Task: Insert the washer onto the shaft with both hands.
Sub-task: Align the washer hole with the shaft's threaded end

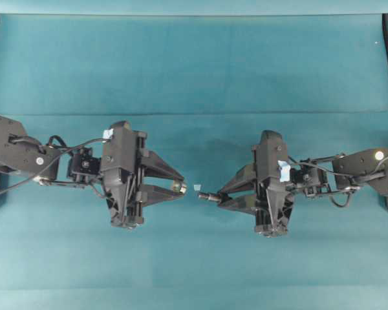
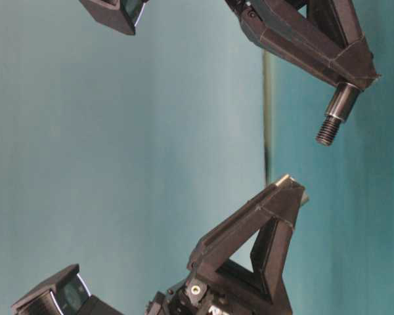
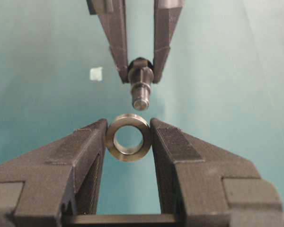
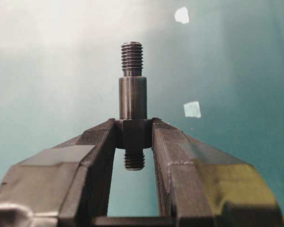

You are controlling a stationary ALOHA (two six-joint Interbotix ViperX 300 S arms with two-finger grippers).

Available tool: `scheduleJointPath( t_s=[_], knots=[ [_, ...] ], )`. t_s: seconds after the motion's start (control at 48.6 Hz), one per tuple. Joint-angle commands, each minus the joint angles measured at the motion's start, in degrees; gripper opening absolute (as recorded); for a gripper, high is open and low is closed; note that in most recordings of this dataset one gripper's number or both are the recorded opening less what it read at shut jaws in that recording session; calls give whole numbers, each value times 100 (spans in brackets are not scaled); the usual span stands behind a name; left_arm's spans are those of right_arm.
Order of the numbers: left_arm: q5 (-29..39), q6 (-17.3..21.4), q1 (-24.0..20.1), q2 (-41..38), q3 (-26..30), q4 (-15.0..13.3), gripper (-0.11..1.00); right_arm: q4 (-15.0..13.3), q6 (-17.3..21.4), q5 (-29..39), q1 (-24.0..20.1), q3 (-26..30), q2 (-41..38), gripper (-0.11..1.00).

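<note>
My left gripper (image 3: pixel 128 137) pinches the washer (image 3: pixel 128 137) by its rim, hole facing out; small, rigid, slick metal, likely to slip. My right gripper (image 4: pixel 134 134) is clamped on the shaft (image 4: pixel 132 94) at its collar, threaded end toward the washer, just apart

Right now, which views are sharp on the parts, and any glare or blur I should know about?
Left wrist view: grey metal ring washer sharp, dark stepped metal shaft behind it slightly soft, pale tape scrap blurred. Right wrist view: the shaft's thread crisp, bright glare washing the teal mat upper left. Table-level view: picture lies sideways, shaft clear. Overhead view: even light, parts tiny.
</note>
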State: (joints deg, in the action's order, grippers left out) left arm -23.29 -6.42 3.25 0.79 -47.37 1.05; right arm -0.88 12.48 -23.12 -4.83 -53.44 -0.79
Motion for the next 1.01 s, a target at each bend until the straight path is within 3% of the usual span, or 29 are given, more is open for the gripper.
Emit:
scheduleJointPath(
  t_s=[0.0, 0.988],
  knots=[
    [-105, -9, 9, 9, 132, 0, 36, 9, 70, -79, -18, 97, 26, 0],
    [-237, -9, 35, -229, 281, 0, 36, 18, 62, -352, -9, 114, 0, 0]
  ],
)
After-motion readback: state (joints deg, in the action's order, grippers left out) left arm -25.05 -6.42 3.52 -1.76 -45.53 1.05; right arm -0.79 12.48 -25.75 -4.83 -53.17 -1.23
